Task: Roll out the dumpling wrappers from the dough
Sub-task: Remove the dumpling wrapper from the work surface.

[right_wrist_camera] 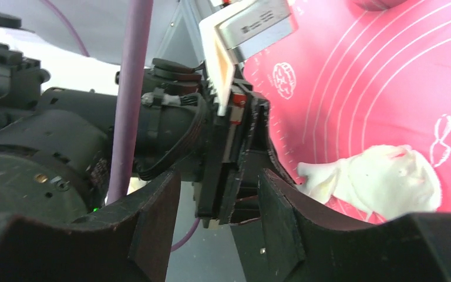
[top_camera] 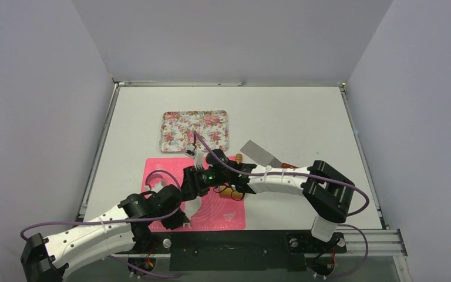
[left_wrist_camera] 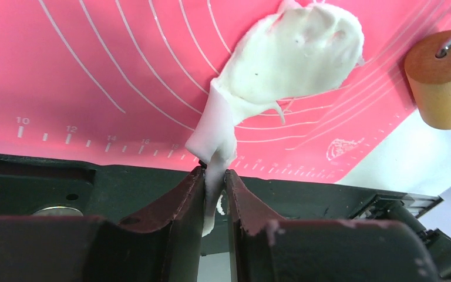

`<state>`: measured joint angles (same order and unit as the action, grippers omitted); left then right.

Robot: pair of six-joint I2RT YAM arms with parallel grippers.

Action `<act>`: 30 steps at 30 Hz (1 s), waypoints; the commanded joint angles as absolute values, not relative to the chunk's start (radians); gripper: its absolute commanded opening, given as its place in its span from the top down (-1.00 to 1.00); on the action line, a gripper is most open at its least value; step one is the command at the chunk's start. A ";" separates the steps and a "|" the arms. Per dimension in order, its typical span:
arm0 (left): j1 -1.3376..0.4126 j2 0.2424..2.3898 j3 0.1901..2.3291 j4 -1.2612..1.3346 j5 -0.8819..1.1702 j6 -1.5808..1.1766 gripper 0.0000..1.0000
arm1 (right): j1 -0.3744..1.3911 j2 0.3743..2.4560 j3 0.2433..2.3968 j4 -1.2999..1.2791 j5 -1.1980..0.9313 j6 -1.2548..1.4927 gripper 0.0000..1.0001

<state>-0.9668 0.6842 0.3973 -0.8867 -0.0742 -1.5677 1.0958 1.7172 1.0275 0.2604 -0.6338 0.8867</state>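
left fingers (left_wrist_camera: 188, 197) pinched shut on thin tail of dough (left_wrist_camera: 296, 53). right fingers (right_wrist_camera: 152, 217) apart, nothing in them. imo peel slow, low angle, or tail tears. dough on pink mat (left_wrist_camera: 94, 59), near edge. long axis runs from pinch diagonally away-right, fat end far.

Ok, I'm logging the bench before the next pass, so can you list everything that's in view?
dough piece: one, white, on the mat, one edge pulled up
rolling pin: one, wooden, only its end shows, at the mat's edge
mat: one, pink, near side of the table
tray: one, floral, beyond the mat
scraper: one, grey metal, on the table beside the tray
table: one, white
left gripper: one, dark, pinching the dough piece's raised edge
right gripper: one, dark, open, close to the left arm
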 commanded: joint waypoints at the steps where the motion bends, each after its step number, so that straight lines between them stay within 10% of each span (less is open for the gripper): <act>1: -0.963 0.701 0.435 -0.912 -0.087 -1.564 0.67 | 1.101 1.742 1.039 0.300 -0.615 0.900 0.06; 30: -0.957 0.598 0.551 -1.055 -0.118 -1.536 0.67 | 1.144 2.017 1.142 0.066 -0.464 0.852 0.26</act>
